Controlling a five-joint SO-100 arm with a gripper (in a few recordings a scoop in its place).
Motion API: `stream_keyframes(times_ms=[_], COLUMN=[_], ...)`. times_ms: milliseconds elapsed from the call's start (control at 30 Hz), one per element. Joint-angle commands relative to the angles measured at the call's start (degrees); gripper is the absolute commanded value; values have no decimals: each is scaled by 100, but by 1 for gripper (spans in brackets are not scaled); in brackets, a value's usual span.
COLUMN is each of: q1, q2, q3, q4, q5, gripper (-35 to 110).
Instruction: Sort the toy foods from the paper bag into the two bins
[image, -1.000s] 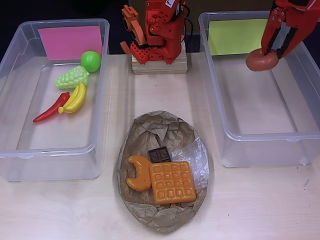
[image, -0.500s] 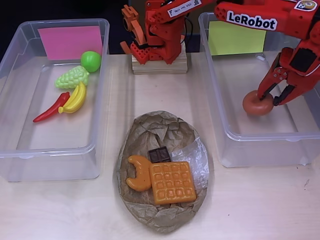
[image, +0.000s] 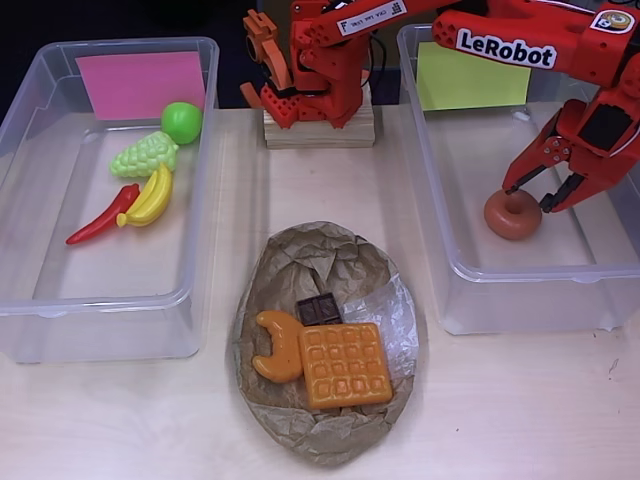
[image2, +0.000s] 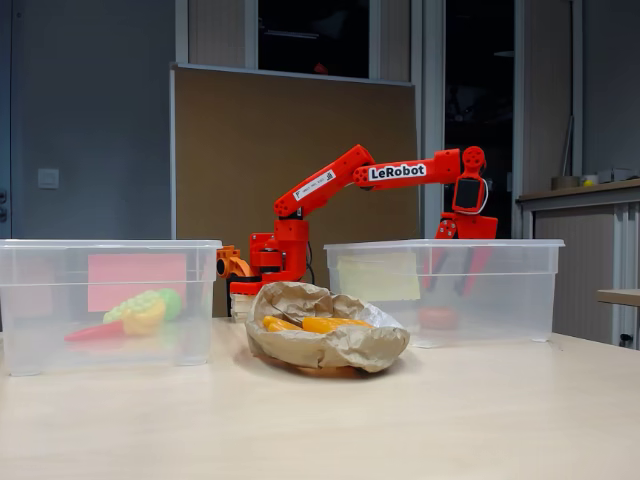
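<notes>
A brown donut (image: 513, 215) lies on the floor of the right clear bin (image: 540, 272), the one with the yellow-green note (image: 470, 73). My red gripper (image: 532, 192) is still at the donut, opening, its fingers spread over the far edge. The left bin (image: 100, 300) has a pink note and holds a green apple (image: 182, 122), grapes (image: 145, 155), bananas (image: 150, 197) and a red chili (image: 100, 217). On the crumpled paper bag (image: 320, 425) between the bins lie a croissant (image: 277, 345), a waffle (image: 345, 365) and a chocolate square (image: 319, 310). In the fixed view the donut (image2: 437, 317) shows through the bin wall.
The arm's base stands on a wooden block (image: 318, 125) at the back, between the two bins. Bare table (image: 520, 410) runs along the front on both sides of the bag. The arm's upper link reaches over the right bin's back rim.
The gripper carried the donut from the back of the right bin down to its floor and is now opening.
</notes>
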Motion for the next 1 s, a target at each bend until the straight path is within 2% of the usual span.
stream_keyframes(times_ms=[0,233,533,767,967], q1=[202,844,2232,3560,4157], q2=[1187,3041,4034,3375,2224], q3=[659,2004,2048,967,193], q4=[70,70,70,70,70], q5=[-483,-2083,-5309,-7479,-8147], gripper=[21,21,20,21,27])
